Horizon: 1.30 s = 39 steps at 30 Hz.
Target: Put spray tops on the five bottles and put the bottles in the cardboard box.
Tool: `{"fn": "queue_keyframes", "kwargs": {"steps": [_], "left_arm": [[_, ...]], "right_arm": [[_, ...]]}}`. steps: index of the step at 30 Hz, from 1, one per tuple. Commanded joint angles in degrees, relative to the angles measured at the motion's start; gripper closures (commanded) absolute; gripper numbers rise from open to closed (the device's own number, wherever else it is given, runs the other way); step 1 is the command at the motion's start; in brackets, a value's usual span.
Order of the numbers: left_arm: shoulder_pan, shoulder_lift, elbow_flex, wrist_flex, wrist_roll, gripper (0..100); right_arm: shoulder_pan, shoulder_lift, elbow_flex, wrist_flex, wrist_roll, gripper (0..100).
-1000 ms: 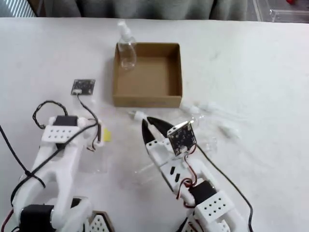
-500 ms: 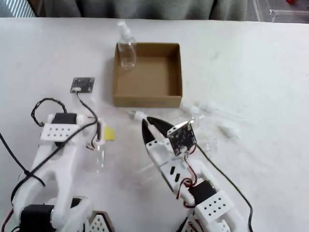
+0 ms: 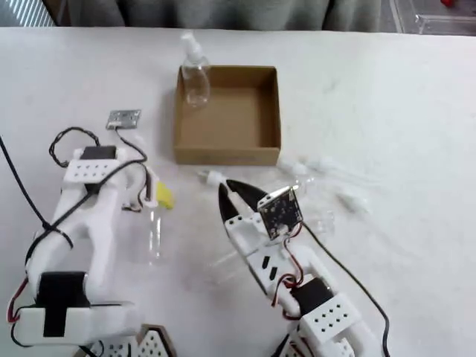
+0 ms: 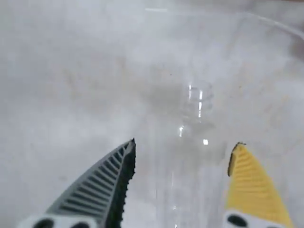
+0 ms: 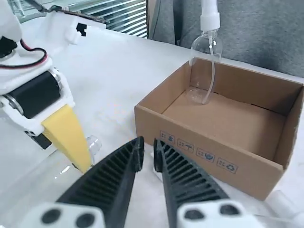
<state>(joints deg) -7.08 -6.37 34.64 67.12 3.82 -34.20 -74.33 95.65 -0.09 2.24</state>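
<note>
High view: I've got the cardboard box mid-table, with one capped bottle upright in its far-left corner. Left gripper sits near-left of the box, over the neck end of an open bottle that lies flat on the table, neck pointing far. Right gripper hangs just near of the box's near wall, a loose spray top just beside it. More spray tops lie off the box's near-right corner.

Left wrist view: left gripper is spread wide, grey finger on one side and yellow finger on the other side of the open bottle. I can't tell whether either finger touches it.

Right wrist view: right gripper fingers are all but together, with nothing between them. The cardboard box is just beyond, capped bottle standing in its far-left corner. To the left, the left gripper's yellow finger is beside the open bottle's mouth.
</note>
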Motion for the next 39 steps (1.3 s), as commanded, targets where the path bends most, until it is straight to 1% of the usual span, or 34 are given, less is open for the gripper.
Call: {"fn": "queue_keyframes", "kwargs": {"steps": [1, 5, 14, 18, 26, 39], "left_arm": [[-0.22, -0.13, -2.81, 0.88, -0.18, 69], [-0.22, -0.13, -2.90, 2.11, 3.69, 69], [4.00, 0.40, -2.02, 1.85, 4.22, 69], [3.82, 0.40, -1.67, -0.35, 4.13, 69], [3.82, 0.48, -1.58, -1.76, 3.78, 69], [3.47, 0.57, -1.58, -1.93, 3.78, 69]], "right_arm": [[0.13, -0.48, 0.26, 0.40, 0.62, 97.1], [0.13, -0.40, 0.26, 0.40, 0.70, 97.1], [0.13, -0.48, 0.26, 0.40, 0.70, 97.1], [0.13, -0.31, 0.26, 0.40, 0.70, 97.1], [0.04, -0.31, 0.26, 0.40, 0.70, 97.1], [0.04, -0.22, 0.26, 0.40, 0.70, 97.1]]}}
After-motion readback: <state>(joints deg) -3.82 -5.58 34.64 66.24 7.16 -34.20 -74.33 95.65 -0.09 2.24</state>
